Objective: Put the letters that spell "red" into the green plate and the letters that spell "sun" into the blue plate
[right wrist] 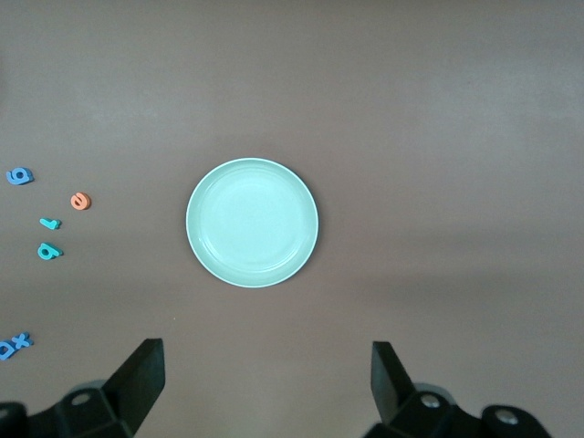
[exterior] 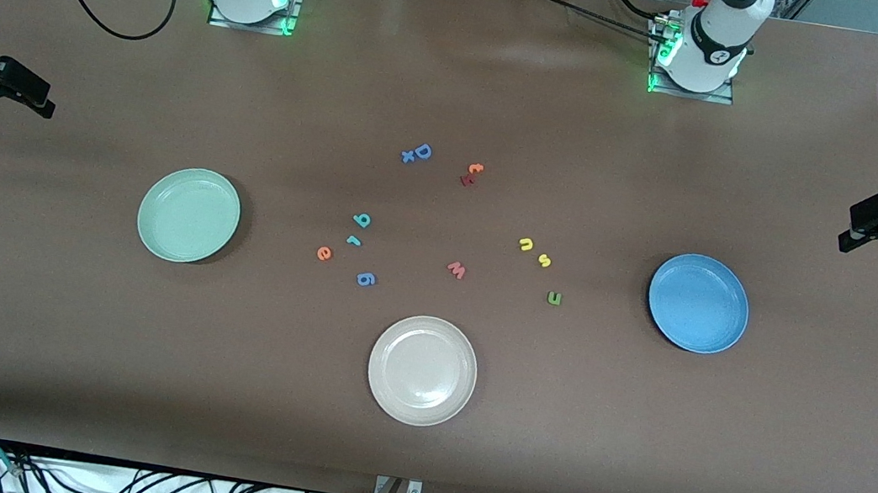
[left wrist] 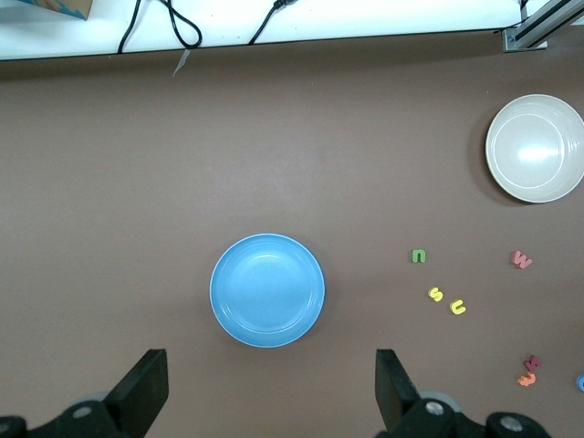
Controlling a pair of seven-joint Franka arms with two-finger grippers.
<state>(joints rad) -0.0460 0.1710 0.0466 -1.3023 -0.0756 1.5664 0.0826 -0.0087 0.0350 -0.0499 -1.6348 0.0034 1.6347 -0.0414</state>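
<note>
Letters lie scattered across the middle of the brown table (exterior: 54,332), none of them in a plate so far. Over at the right arm's end sits the green plate (exterior: 189,214), bare, with the orange "e" (exterior: 324,253), the small teal "r" (exterior: 355,240) and the teal "d" (exterior: 361,221) clustered nearby toward the table's centre. At the left arm's end sits the blue plate (exterior: 698,303), also bare, and close to it the green "n" (exterior: 554,298), the yellow "s" (exterior: 545,260) and the yellow "u" (exterior: 526,244). A cream plate (exterior: 422,370) sits nearest the front camera, with a blue "g" (exterior: 366,278) and a reddish "w" (exterior: 456,269) just above it in the front view. Both arms wait: the right claw (right wrist: 265,388) hangs wide open above the table beside the green plate, holding nothing, and the left claw (left wrist: 272,392) hangs wide open beside the blue plate, holding nothing too.
</note>
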